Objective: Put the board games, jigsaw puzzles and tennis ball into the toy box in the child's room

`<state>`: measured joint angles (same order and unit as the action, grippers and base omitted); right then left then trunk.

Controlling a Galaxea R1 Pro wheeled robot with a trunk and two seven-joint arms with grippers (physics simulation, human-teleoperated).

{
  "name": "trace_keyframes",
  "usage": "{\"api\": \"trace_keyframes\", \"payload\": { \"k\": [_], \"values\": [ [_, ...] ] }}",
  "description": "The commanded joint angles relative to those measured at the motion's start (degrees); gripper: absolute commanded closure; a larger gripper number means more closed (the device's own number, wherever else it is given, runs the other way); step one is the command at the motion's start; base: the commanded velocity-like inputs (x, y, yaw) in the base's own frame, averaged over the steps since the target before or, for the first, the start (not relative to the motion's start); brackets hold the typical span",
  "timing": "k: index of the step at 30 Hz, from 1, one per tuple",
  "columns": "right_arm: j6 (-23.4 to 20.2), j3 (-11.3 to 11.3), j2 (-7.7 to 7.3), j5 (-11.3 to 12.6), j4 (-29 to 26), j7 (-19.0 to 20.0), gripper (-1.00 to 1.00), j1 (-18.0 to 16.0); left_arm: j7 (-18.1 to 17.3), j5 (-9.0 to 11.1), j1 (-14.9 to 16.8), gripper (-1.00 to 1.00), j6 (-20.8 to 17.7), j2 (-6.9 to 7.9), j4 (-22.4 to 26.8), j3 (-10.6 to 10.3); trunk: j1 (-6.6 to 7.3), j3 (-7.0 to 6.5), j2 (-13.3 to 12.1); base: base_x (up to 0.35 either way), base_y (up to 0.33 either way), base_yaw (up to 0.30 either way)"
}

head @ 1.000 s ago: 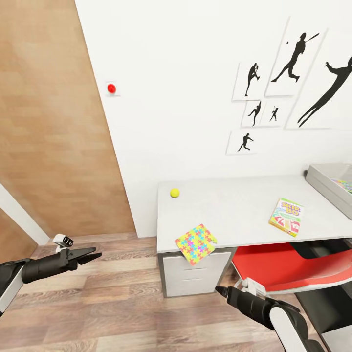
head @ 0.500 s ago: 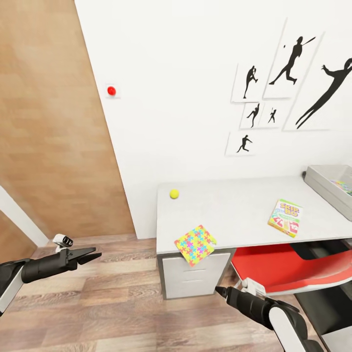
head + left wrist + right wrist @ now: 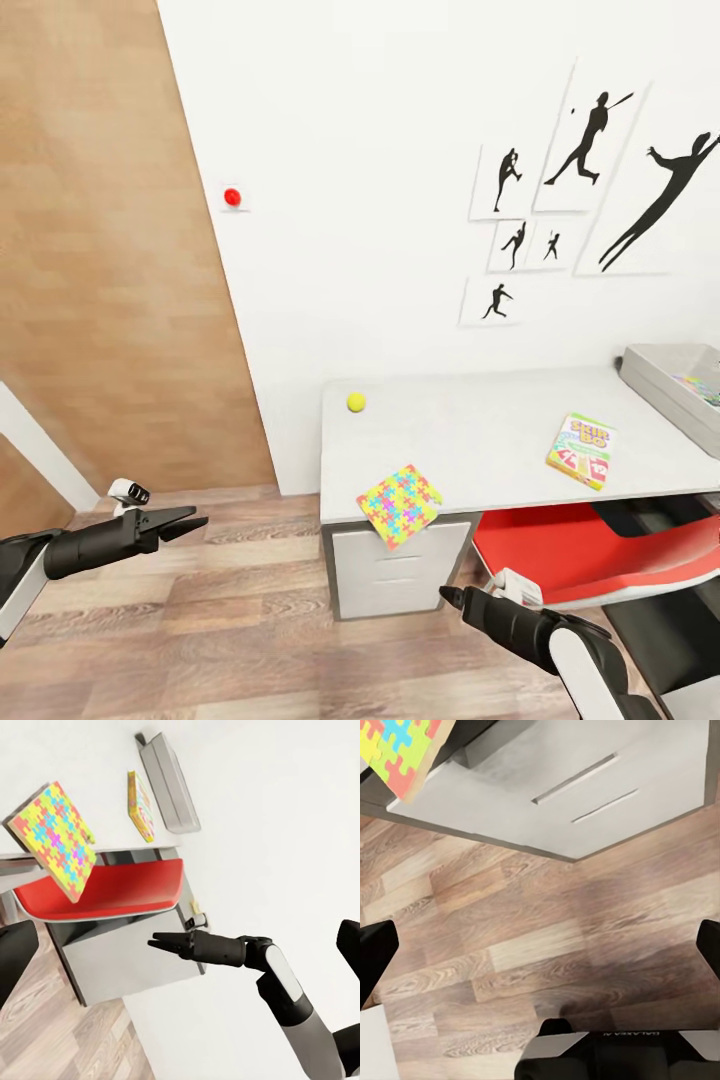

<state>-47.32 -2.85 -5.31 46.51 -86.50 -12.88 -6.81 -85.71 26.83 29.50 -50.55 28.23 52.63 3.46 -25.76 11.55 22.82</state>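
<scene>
Shifting slightly across the last second, the head view had moved: the wall pictures [image 3: 585,190] and the red button [image 3: 232,196] sat a little differently in frame while both arms kept their places in the picture, so the camera had moved, not the things. On the bench [image 3: 480,440] nothing had changed. The ball [image 3: 355,402] lay near the back left corner, one puzzle [image 3: 400,504] overhung the front edge at lower centre, the SKIP-BO box [image 3: 581,450] lay right of centre, and the toy box [image 3: 675,390] sat at the right edge with a colourful piece inside. The left claw [image 3: 185,522] hung over the floor at lower left, fingers slightly apart and empty. The right claw [image 3: 452,597] pointed at the drawers [image 3: 400,570], fingers wide apart, holding nothing. The robot was likely settling its approach; no grasp had begun.
</scene>
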Motion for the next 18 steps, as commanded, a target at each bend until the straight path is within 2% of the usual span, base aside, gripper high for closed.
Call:
{"api": "trace_keyframes", "payload": {
  "k": [1, 8, 18],
  "values": [
    [-0.1, -0.1, 0.00, 0.6, -0.1, -0.6, -1.00, 0.0, -0.2, 0.1, 0.0, -1.00, -0.6, 0.01, 0.0, 0.0, -0.03, 0.02, 0.1, -0.069, 0.000, 0.000],
    [-0.1, -0.3, 0.27, 0.6, -0.1, -0.7, -1.00, 0.0, -0.2, 0.1, 0.0, -1.00, -0.6, 0.02, 0.0, 0.0, -0.03, -0.65, 0.1, -0.071, 0.000, 0.000],
    [-0.1, -0.3, 0.21, 0.6, -0.1, -0.7, -1.00, 0.0, -0.2, 0.3, 0.1, -1.00, -0.7, 0.03, 0.0, 0.0, -0.03, -1.43, 0.1, -0.010, 0.000, 0.000]
  ]
}}
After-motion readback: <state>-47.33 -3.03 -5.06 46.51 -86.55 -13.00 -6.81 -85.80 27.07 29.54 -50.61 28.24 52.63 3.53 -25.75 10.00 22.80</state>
